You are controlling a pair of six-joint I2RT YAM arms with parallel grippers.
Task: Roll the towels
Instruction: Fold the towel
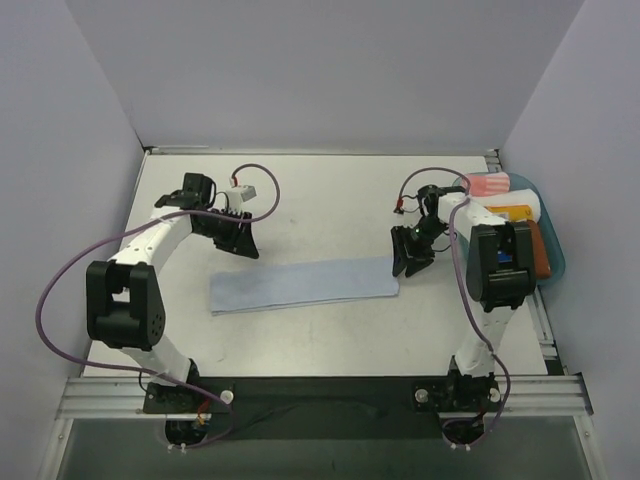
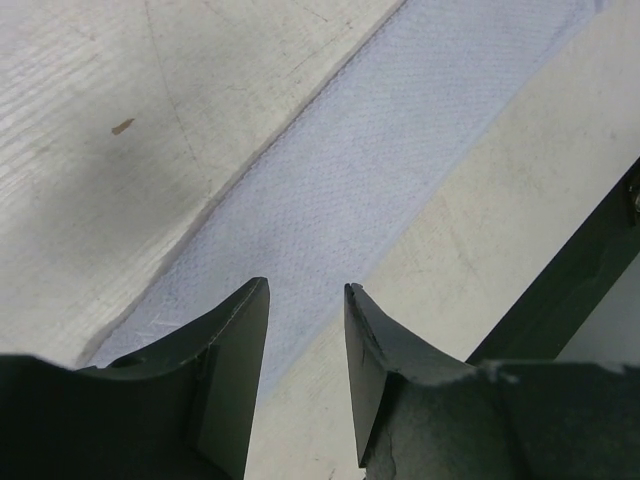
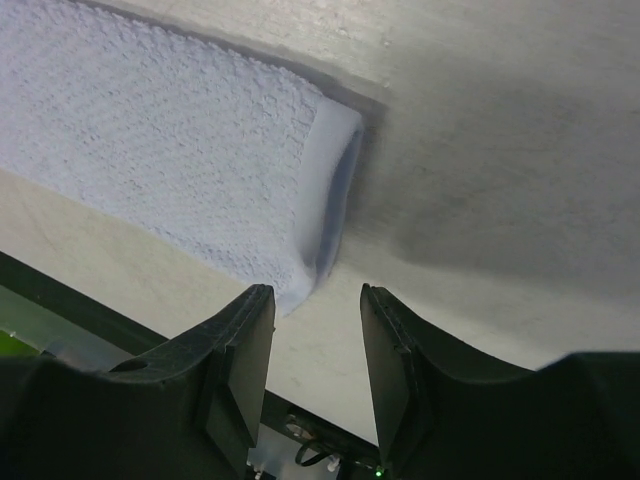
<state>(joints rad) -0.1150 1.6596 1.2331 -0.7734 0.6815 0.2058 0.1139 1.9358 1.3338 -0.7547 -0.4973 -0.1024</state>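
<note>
The pale light-blue towel [image 1: 303, 285] lies flat on the table, folded into a long strip. It also shows in the left wrist view [image 2: 370, 190] and in the right wrist view [image 3: 170, 170], where its right end is slightly lifted. My left gripper [image 1: 243, 243] is open and empty above the strip's far left part. My right gripper [image 1: 408, 262] is open and empty at the strip's right end. A rust-brown towel [image 1: 540, 250] lies in the tray, partly hidden by the right arm.
A teal tray [image 1: 556, 240] at the right edge holds the pink-and-white striped cloth [image 1: 488, 184] and a yellow cloth [image 1: 513, 212]. Grey walls close in the table. A black strip [image 1: 320, 395] runs along the near edge.
</note>
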